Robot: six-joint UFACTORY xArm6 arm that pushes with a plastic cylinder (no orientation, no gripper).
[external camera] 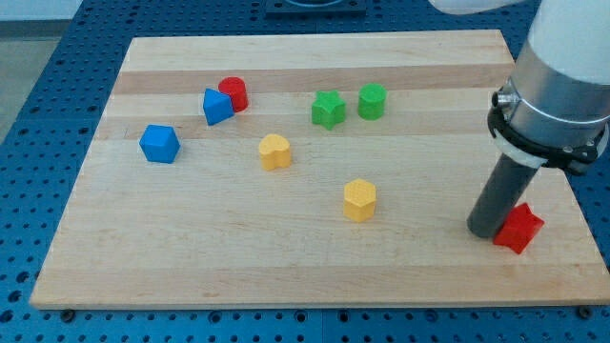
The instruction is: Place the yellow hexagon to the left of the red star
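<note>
Right now my tip [488, 232] rests on the desk [315, 276] at the view's right, touching or just beside the red star [518, 228], on that star's left flank. No gripper exists on this arm, only the rod, so nothing can be held or let go. The yellow hexagon [359, 200] sits well apart from the star, toward the view's centre, with bare wood between them.

The chief risk, as I judge it, is my tip itself: any drift toward the view's right would shove the red star toward the desk's nearby right edge, shifting the target and perhaps tipping it off. My tip also occupies the very spot where the hexagon should end up, so it must clear away first. A push on the hexagon that is off its centre line could spin it or let it slip sideways off the rod.

A second yellow block [274, 151], rounder in outline, lies further left and could be mistaken for the hexagon.

All the blocks look like smooth, matte, hard pieces; the desk is pale, lightly grained wood that should let them slide easily.
</note>
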